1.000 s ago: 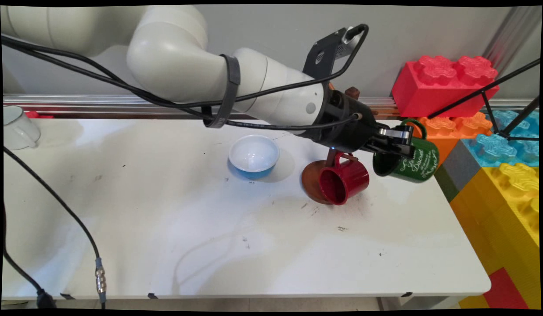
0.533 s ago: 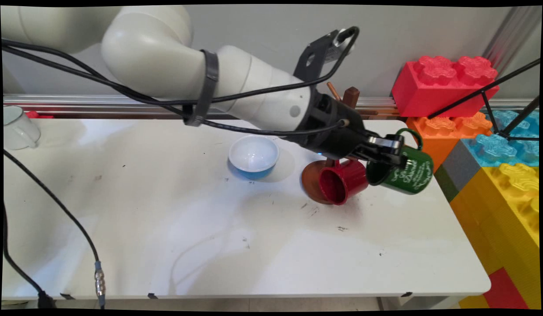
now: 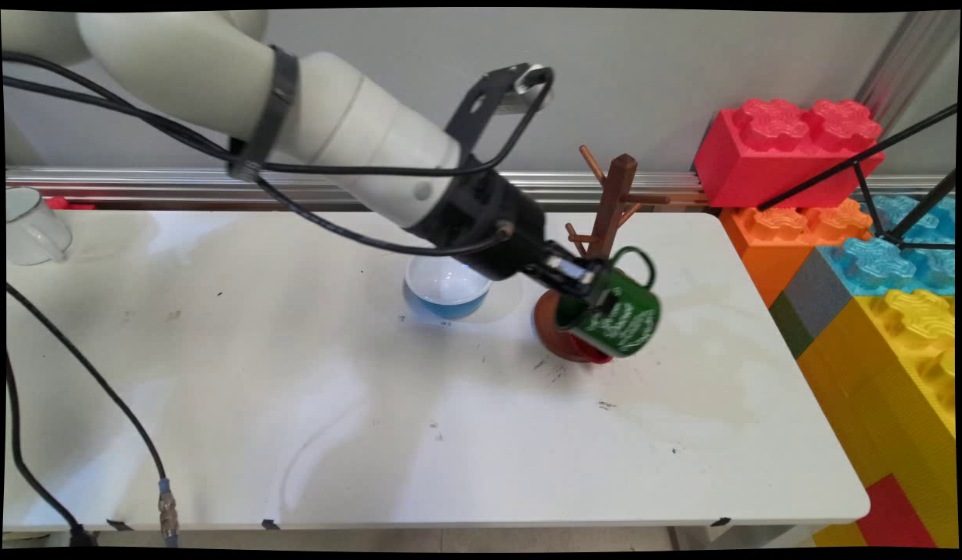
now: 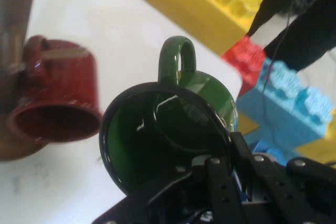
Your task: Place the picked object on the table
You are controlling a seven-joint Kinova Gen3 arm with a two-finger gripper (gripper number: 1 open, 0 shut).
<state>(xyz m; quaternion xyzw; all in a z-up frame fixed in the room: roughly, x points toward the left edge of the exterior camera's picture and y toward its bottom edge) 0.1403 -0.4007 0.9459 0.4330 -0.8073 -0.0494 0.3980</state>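
My gripper (image 3: 588, 285) is shut on the rim of a green mug (image 3: 620, 317) with white lettering and holds it tilted above the table, handle up. The mug hangs in front of the round base (image 3: 547, 333) of a wooden mug tree (image 3: 614, 204). A red mug (image 3: 597, 358) hanging low on the tree is almost wholly hidden behind the green one. In the hand view the green mug (image 4: 173, 135) gapes toward the camera, the gripper (image 4: 210, 167) pinches its lower rim, and the red mug (image 4: 58, 98) hangs to its left beside the tree's post (image 4: 13, 24).
A blue bowl (image 3: 446, 294) with a white inside sits just left of the tree base, partly behind the hand. A white mug (image 3: 31, 227) stands at the table's far left. Large toy bricks (image 3: 877, 257) are stacked along the right edge. Black cables hang at the left.
The arm has swung left and slightly down with the green mug, carrying it from right of the red mug to in front of it and the tree base.
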